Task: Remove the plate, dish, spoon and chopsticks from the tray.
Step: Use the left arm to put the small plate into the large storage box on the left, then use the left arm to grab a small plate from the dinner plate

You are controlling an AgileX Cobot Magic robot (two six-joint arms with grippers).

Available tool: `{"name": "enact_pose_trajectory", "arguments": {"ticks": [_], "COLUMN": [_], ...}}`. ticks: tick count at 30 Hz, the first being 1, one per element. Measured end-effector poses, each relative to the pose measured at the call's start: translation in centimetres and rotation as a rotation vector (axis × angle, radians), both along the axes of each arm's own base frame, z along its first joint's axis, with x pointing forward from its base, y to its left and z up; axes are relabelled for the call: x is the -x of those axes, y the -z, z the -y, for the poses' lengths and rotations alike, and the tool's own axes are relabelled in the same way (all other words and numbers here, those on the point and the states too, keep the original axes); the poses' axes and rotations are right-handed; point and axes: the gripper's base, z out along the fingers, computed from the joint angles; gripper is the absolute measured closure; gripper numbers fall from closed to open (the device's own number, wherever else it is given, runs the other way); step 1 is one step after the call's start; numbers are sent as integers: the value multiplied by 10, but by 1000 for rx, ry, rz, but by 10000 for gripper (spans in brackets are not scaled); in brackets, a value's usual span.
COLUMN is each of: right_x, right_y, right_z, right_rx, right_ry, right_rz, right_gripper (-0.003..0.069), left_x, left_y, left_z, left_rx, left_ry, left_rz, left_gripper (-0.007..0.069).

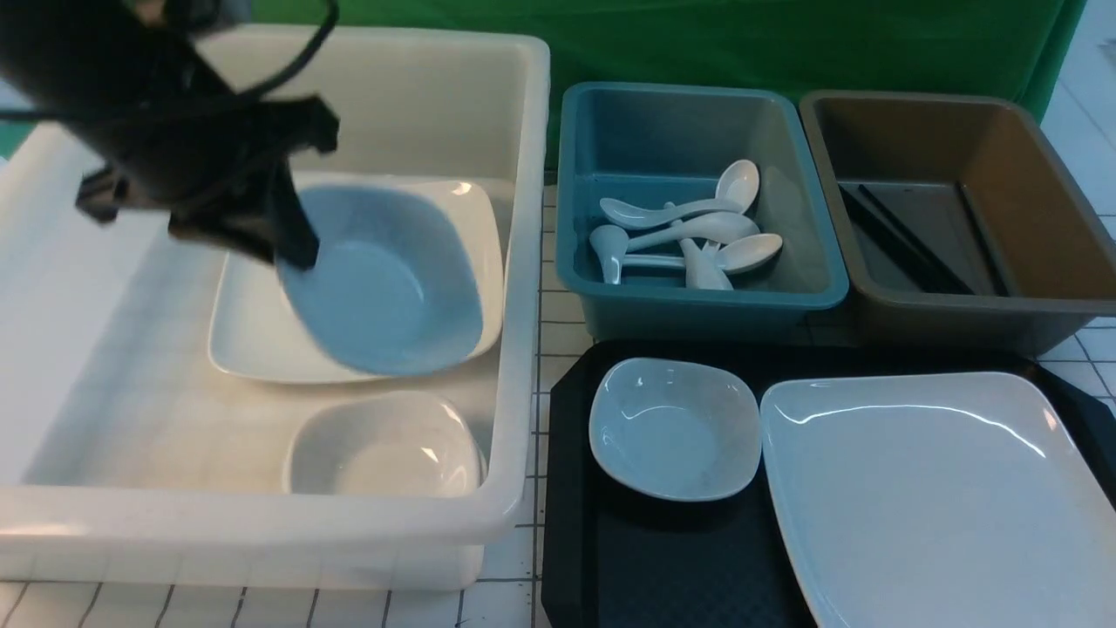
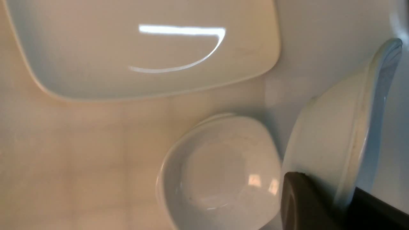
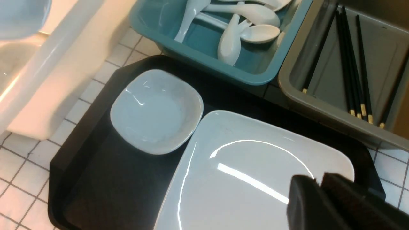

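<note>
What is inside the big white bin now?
A square plate and a small dish lie there. The left gripper holds a tilted dish over the plate, hiding part of it.

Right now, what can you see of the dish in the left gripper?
The held dish is small, squarish with rounded corners, glossy white ceramic by its look, empty. It hangs steeply tilted, the left gripper shut on its rim, inside the white bin above the large plate. Contact with that plate is unclear.
</note>
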Motion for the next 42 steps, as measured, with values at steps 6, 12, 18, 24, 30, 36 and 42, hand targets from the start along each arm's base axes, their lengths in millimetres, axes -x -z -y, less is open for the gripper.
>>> {"name": "enact_pose_trajectory", "arguments": {"ticks": [6,12,18,24,30,36,42], "right_x": [0,0,0,0,0,0,0], "right_y": [0,0,0,0,0,0,0], "right_z": [0,0,0,0,0,0,0], "right_rx": [0,0,0,0,1,1,1], "right_ry": [0,0,0,0,0,0,0], "right_rz": [1,1,1,1,0,0,0], "right_gripper": [540,540,540,540,533,526,520], "left_x": [10,6,4,-5,-12,20,52], "left_y": [61,90,96,63,13,-46,-24], "left_z": [-6,-7,-10,-17,-7,98,202], "left_rx": [14,12,-32,-134,-106,-40,-17], "left_ry": [-68,-120,-108,-36,28,406,711], "left_rz": [-103,-185,-202,-172,-46,262,383], "left_gripper": [629,610,426,198,218,613,630]}}
